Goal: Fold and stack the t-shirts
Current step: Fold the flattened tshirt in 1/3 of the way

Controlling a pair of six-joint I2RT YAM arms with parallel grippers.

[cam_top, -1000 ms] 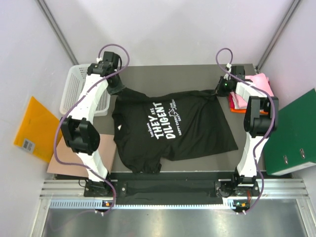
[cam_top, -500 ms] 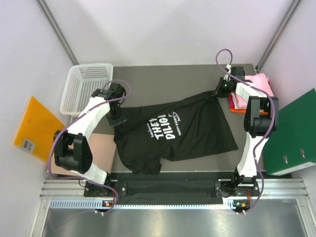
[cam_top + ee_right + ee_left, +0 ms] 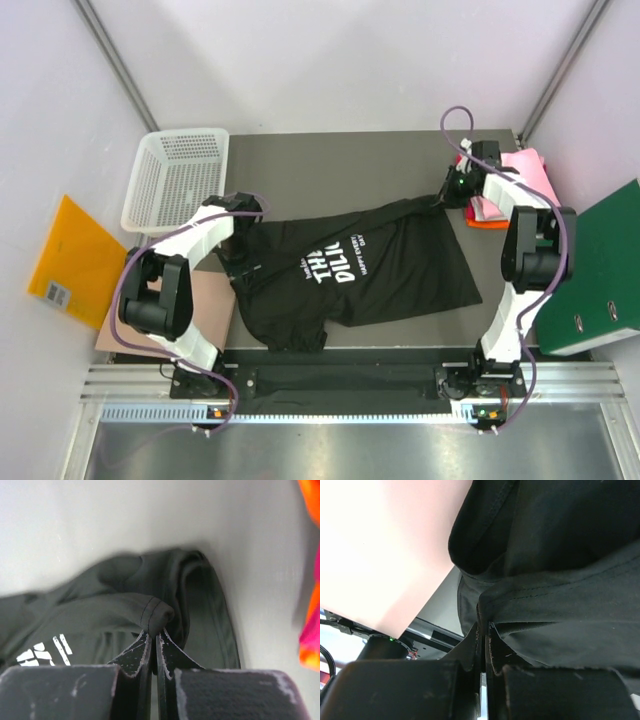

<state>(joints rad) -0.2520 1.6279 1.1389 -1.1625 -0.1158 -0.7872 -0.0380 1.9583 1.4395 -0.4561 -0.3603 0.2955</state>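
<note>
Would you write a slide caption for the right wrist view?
Right gripper shut on a bunched fold of the black t-shirt, orange-pink cloth nearby.

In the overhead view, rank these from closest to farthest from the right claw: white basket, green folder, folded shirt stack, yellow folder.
From the right claw, shut on the black t-shirt:
1. folded shirt stack, just to its right.
2. green folder, farther right and nearer the front.
3. white basket, far left, at the back.
4. yellow folder, leftmost of all.
</note>
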